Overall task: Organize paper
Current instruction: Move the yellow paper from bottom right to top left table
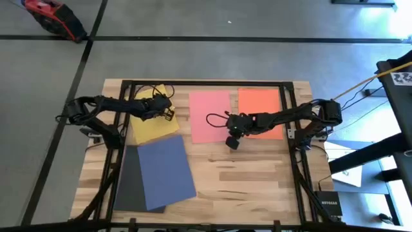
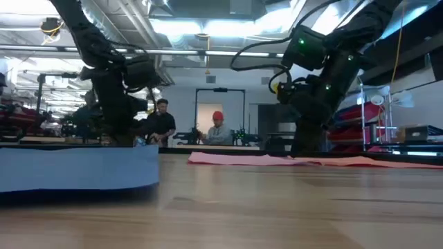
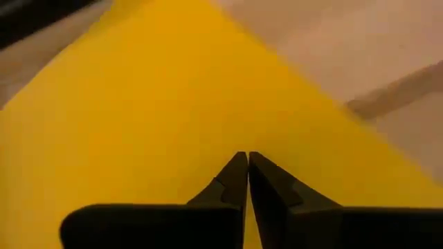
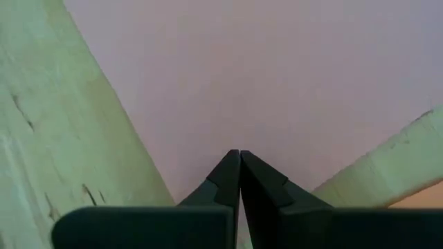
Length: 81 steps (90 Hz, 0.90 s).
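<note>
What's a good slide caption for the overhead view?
Two arms, fingers shut, press on the yellow sheet and pink sheet; orange, blue and black sheets lie nearby.

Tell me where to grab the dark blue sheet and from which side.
Take the dark blue sheet at its free right corner nearest the table's front edge, coming from the bare wood on its right. It lies flat, its left part overlapping the black sheet and its far end by the yellow sheet, so that corner looks clearest.
</note>
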Motion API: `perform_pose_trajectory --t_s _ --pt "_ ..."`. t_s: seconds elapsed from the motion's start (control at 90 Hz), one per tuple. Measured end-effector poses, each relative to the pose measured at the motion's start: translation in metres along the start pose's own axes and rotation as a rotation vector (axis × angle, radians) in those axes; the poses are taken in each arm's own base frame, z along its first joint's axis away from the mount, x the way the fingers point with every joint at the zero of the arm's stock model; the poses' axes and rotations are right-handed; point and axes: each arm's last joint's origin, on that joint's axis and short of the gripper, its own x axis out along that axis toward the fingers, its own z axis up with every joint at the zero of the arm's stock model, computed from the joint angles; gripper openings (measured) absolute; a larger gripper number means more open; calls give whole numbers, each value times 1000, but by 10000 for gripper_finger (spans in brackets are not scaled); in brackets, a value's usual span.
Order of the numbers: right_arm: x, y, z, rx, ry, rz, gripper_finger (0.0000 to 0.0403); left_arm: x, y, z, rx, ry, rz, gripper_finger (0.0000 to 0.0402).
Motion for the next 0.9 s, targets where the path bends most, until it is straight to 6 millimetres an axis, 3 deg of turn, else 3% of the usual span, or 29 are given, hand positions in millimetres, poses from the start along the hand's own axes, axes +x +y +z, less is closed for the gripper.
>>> perform_pose_trajectory --t_s 0.322,0.533,0.9 --pt "0 0 0 0 1 0 0 -3 5 -1 -18 68 83 0" --pt "0 0 0 0 -1 1 0 8 7 -6 -15 106 123 0" --pt "0 0 1 -1 -15 5 0 17 -9 -3 96 36 48 0"
